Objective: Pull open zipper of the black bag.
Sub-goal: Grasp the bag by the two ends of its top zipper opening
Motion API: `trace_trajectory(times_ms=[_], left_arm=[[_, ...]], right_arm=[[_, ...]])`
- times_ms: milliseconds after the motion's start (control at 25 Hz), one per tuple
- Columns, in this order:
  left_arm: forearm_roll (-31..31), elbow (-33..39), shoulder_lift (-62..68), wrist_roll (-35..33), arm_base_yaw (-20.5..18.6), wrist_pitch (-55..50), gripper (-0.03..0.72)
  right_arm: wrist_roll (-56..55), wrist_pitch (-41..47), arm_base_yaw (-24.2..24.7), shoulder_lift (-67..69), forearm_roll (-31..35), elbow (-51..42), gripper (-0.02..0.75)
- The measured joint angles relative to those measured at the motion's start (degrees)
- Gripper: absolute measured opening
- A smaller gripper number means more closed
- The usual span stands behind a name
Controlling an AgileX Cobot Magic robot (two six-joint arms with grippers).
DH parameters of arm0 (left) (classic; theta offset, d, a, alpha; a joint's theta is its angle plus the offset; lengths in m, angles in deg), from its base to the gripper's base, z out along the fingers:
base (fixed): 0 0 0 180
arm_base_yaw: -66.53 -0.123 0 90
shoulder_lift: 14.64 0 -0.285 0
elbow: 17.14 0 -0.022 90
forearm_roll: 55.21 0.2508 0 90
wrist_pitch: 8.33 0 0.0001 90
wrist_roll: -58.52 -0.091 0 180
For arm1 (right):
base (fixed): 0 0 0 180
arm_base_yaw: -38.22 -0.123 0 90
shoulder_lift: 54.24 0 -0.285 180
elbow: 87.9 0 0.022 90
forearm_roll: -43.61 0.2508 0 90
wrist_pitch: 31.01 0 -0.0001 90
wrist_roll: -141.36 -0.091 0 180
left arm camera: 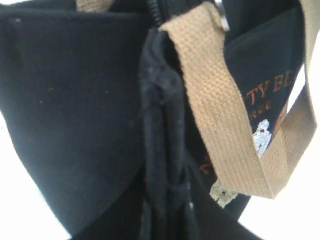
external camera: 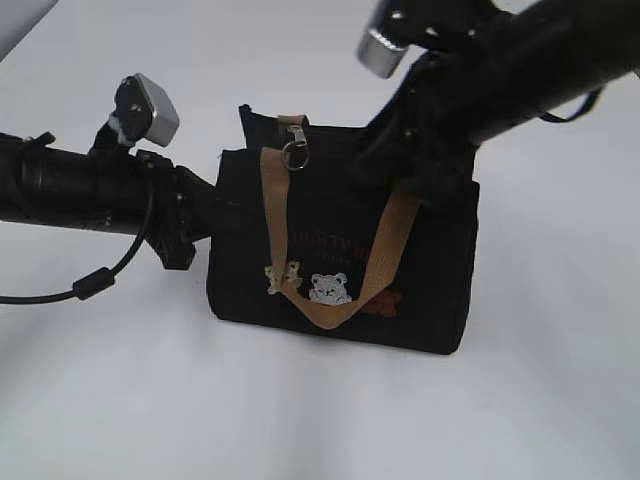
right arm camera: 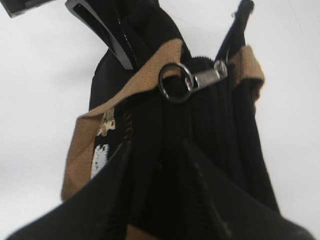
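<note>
Now both grippers crowd black bag [external camera: 340,270] top edge, zipper [external camera: 296,148] w/ ring exposed.

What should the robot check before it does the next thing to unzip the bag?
1. Bag standing upright on the table: ok.
2. Zipper pull in sight, with neither gripper on it: ok.
3. Left gripper pressed against the bag's left end, holding firmly: ok.
4. Right gripper with a finger on either side of the bag's top edge, gripping: cannot tell.
5. Tan handle clear of the pull: not ok, the ring lies on it.
</note>
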Motion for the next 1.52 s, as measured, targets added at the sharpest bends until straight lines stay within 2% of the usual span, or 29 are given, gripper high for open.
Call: trace_trajectory(times_ms=[200, 520, 1240, 1360, 1520], left_arm=[[0.0, 0.0, 0.0, 0.0, 0.0, 0.0, 0.058], [0.0, 0.0, 0.0, 0.0, 0.0, 0.0, 0.058], [0.0, 0.0, 0.0, 0.0, 0.0, 0.0, 0.058], [0.0, 0.0, 0.0, 0.0, 0.0, 0.0, 0.058], [0.0, 0.0, 0.1, 0.0, 0.0, 0.0, 0.058]], right_arm=[[4.2, -0.2, -4.5, 5.5, -8.3, 7.3, 0.255], [16.5, -6.8, -9.3, 6.7, -9.4, 10.1, 0.255], [18.4, -7.2, -9.9, 10.1, -12.2, 10.1, 0.255], [18.3, -7.2, -9.9, 10.4, -12.4, 10.1, 0.225], [17.3, -7.0, -9.9, 10.8, -14.5, 10.1, 0.129]])
